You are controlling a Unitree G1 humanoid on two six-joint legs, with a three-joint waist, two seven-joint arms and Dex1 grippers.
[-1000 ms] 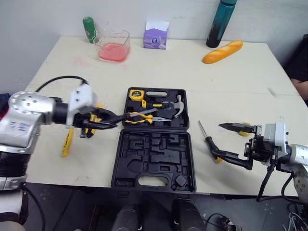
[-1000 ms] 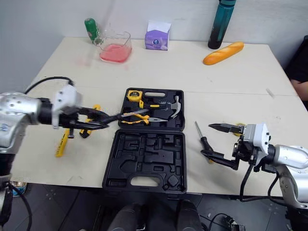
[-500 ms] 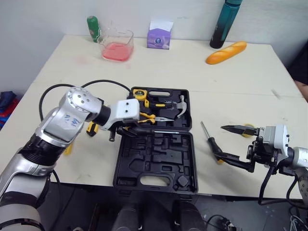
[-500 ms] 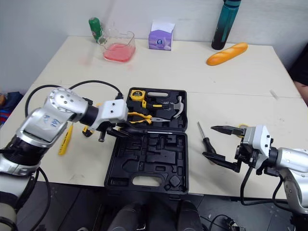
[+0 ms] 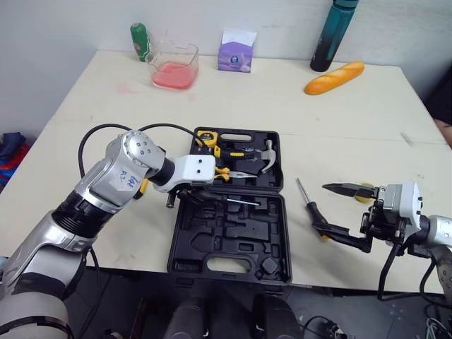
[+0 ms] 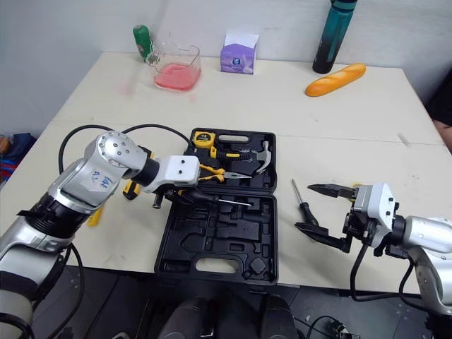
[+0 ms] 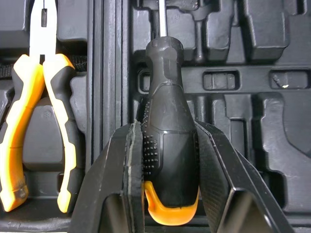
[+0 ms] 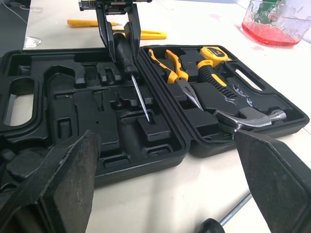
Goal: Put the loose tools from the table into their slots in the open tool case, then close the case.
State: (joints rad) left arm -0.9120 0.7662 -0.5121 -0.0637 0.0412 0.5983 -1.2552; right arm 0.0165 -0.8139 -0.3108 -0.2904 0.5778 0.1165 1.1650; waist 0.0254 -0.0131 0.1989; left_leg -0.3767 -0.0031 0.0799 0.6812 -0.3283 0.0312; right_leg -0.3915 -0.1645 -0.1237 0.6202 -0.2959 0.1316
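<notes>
Reaching elbow-bent over case [image 5: 226, 244], left gripper [image 7: 167, 127] clamps screwdriver [image 8: 127, 58] (tip maybe touching case); right gripper [image 5: 321, 205] spread wide off right edge.

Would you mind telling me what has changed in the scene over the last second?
The left gripper, shut on a black screwdriver, swung rightward from over the table beside the tool case to over its empty near half. The right gripper stayed open beside the other screwdriver on the table; the pliers and hammer in the far half did not move.
</notes>
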